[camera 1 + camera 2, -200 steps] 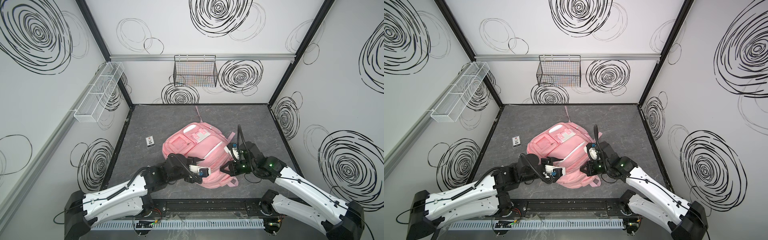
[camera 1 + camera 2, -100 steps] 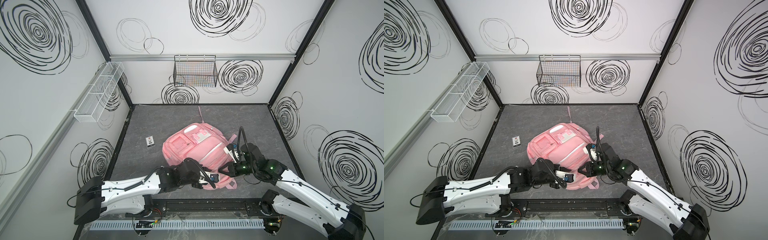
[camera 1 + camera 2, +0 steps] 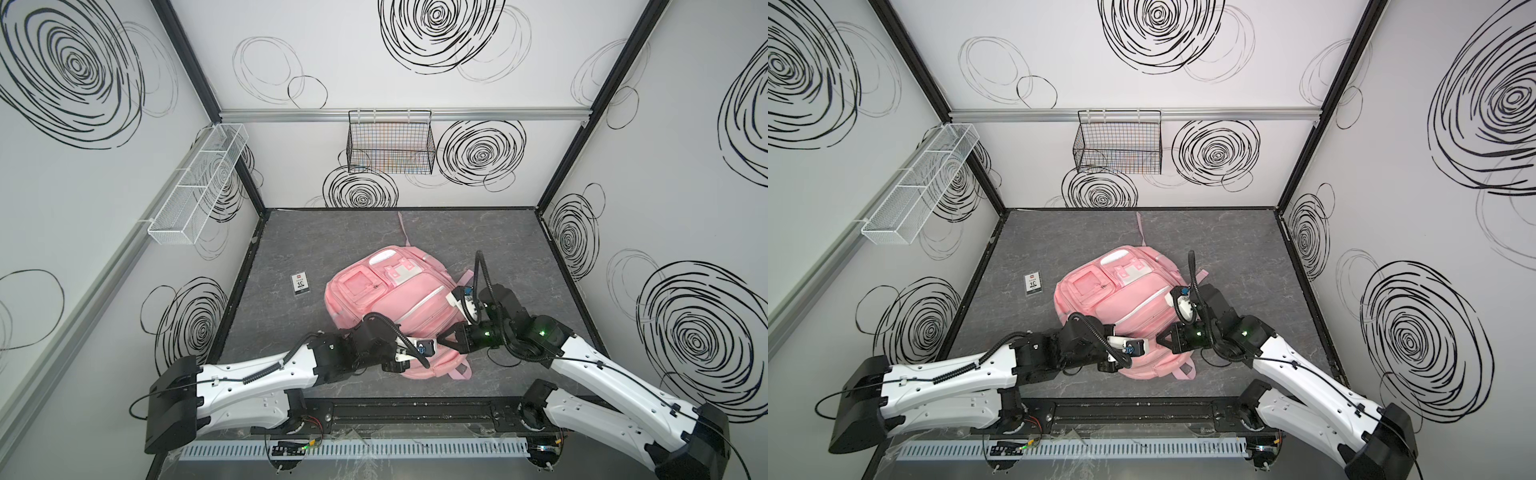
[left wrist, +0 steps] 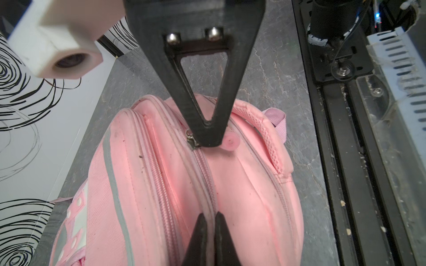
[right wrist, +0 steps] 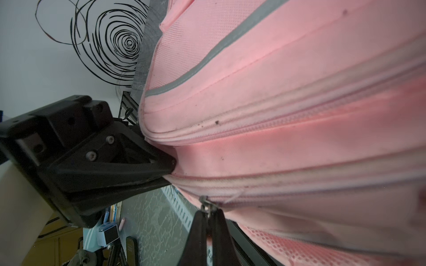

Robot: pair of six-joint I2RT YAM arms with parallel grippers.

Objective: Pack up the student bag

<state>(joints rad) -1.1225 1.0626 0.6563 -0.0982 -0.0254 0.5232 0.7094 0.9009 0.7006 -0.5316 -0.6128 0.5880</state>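
– Grey marbled tabletop (image 3: 478, 249) inside white walls painted with scribbles. Where does the student bag (image 3: 390, 299) sit?
– In both top views it lies mid-table, front up. Its long axis runs about 11 to 5 o'clock, with the handle end nearest the robot. A small card (image 3: 300, 284) lies apart at its 9 o'clock.
– And the arms?
– Both meet at that near end. The left gripper (image 3: 397, 365) comes in from 8 o'clock and the right gripper (image 3: 1161, 338) from 3 o'clock, nearly tip to tip.
– Left wrist view?
– Its own jaws are pressed together on the bag's fabric at the zip track (image 4: 202, 175). Farther along that same track, by the handle, the right one's jaws are closed on the zip pull (image 4: 230, 142).
– Right wrist view?
– Those jaws clamp tight on the pull's metal link (image 5: 206, 205), and the left gripper (image 5: 169, 167) pinches the seam just beside it.
– The coming move?
– Likely the right arm keeps hold of the pull while the left opens and shifts along the bag.
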